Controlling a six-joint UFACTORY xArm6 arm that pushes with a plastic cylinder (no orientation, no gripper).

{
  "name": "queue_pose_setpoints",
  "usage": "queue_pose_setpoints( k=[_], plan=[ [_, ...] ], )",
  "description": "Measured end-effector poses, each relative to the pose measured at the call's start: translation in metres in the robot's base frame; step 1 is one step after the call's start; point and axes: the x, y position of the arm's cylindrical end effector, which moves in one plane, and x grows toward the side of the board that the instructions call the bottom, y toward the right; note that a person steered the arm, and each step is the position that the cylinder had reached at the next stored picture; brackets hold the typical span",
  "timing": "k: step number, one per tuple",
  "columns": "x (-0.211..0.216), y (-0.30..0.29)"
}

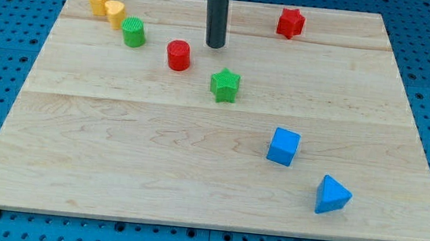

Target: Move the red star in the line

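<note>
My tip (pixel 215 44) rests on the bench (pixel 117 151), between red cylinder (pixel 178 55) and red star (pixel 290 22), apparently touching neither. No fingers fitted.

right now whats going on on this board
A dark rod is working a wooden board of small blocks. My tip rests between the red cylinder and the red star, touching neither. The other blocks run diagonally: yellow blocks, green cylinder, green star, blue cube, blue triangle. The red star sits apart, toward the view's top right.
</note>
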Motion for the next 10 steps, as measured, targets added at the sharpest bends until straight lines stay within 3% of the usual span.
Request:
queue_pose_setpoints(
  k=[2,3,5,6,10],
  plan=[
    [-0.001,0.015],
    [-0.001,0.051],
    [-0.017,0.230],
    [-0.107,0.239],
    [-0.108,0.156]
  ],
)
